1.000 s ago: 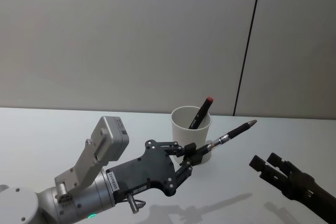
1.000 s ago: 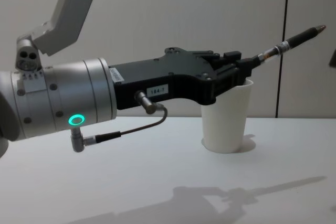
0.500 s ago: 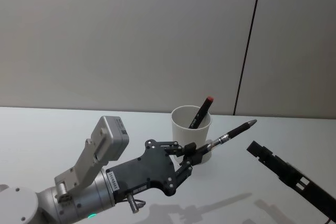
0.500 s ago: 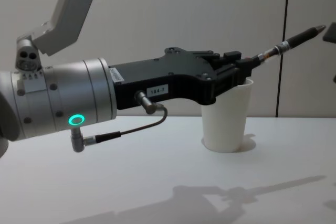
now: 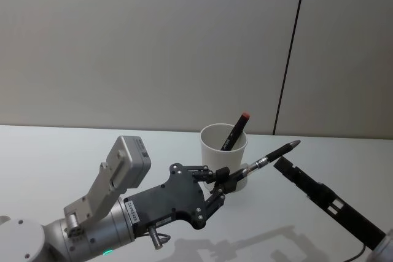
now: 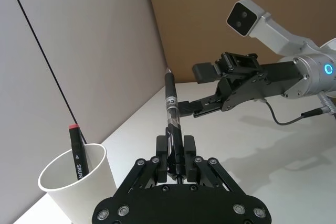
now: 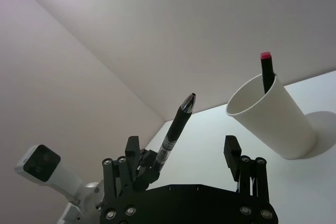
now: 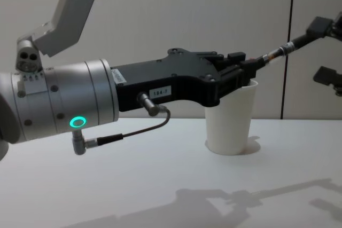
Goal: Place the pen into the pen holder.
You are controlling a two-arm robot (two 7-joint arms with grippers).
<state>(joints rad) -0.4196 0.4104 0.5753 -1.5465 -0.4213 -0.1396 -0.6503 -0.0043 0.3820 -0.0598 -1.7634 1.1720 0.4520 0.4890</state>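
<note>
L gripper (image 5: pixel 226 181) is clamped on the pen (image 5: pixel 270 156), held above the table w/ its tip angled up toward the R gripper (image 8: pixel 325 49), whose jaws gape wide around the tip. Behind, the pen holder (image 5: pixel 223 154) stands upright w/ a red-capped marker (image 5: pixel 236 129) leaning inside.

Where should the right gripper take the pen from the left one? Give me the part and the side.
Take the pen by its dark upper barrel, coming from the robot's right. The left gripper is shut on its lower end, leaving that up-slanting half bare, and the open right gripper faces it.
</note>
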